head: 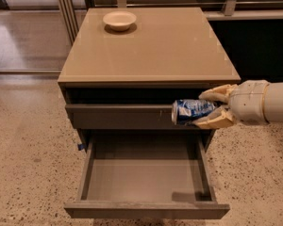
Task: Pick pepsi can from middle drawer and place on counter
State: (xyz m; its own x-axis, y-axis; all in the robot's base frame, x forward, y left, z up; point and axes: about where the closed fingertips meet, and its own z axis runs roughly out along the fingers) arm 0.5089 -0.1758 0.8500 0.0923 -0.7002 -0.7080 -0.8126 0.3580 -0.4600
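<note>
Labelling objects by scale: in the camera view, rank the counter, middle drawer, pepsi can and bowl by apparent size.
1. counter
2. middle drawer
3. pepsi can and bowl: these look alike. The can, held in the gripper over the drawer's right rear, is nearer the camera, so I leave them unranked.

It seems an office or similar commercial building: speckled polished floor [28, 140], metal-framed glass partition [26, 27], a plain drawer cabinet [113, 117] with glossy counter [155, 46], the robot gripper [208, 108] holding a pepsi can [188, 111] at its right front.
</note>
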